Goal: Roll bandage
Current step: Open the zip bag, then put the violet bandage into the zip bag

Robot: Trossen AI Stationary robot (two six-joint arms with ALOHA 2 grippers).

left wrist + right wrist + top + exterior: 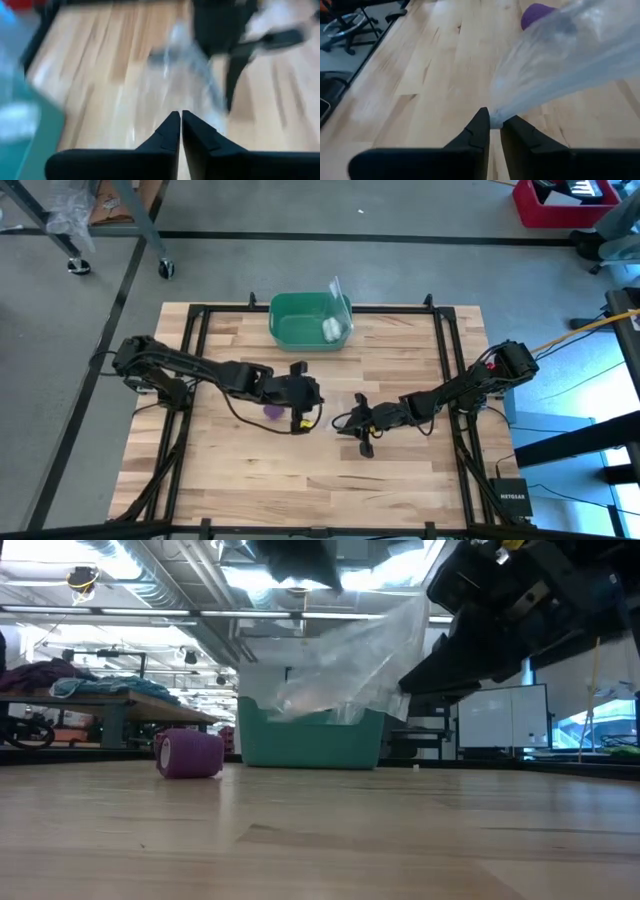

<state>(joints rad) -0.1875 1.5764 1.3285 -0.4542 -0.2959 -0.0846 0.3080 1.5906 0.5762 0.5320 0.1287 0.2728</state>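
Wooden table [250, 470] near me has lots of bare room by its front edge. I see the green bin [300, 330] at the far edge. My right gripper [495, 122] pinches a clear plastic bag [570, 55]. My left gripper [180, 125] is closed on nothing. The purple bandage [190, 754] roll sits on the table beside it.

Grey floor [300, 270] (taped lines), bright ceiling lights [270, 580]
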